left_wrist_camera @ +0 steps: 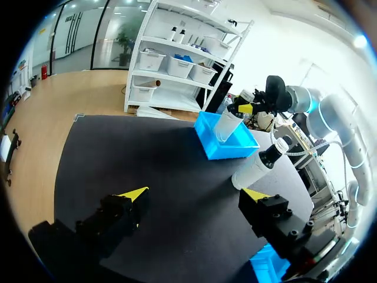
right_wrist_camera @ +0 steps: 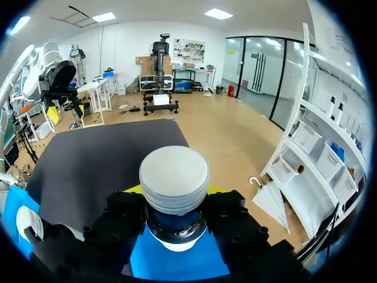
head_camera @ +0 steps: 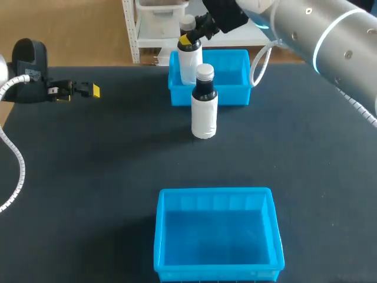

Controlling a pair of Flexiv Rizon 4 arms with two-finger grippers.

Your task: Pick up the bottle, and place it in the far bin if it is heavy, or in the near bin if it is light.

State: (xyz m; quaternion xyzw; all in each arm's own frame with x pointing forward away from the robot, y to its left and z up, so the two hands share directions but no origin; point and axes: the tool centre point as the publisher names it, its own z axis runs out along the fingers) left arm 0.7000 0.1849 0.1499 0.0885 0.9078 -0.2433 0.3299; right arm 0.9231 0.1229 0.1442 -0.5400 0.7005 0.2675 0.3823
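- Right jaws clamp the bottle (head_camera: 189,65) by its neck, over the far bin (head_camera: 235,94).
- Second bottle (head_camera: 204,112) stands upright just before that bin.
- Left jaws gape, well left of it.

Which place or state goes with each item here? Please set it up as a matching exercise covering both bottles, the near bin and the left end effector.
Column one
1. gripped bottle
2. standing bottle
3. near bin
4. left end effector

Column two
A. open, holding nothing, at the left side of the table
B. nothing in it
C. upright on the table, just in front of the far bin
D. held at the neck by the right end effector, at the far bin's left end

Pairs: 1-D, 2-C, 3-B, 4-A
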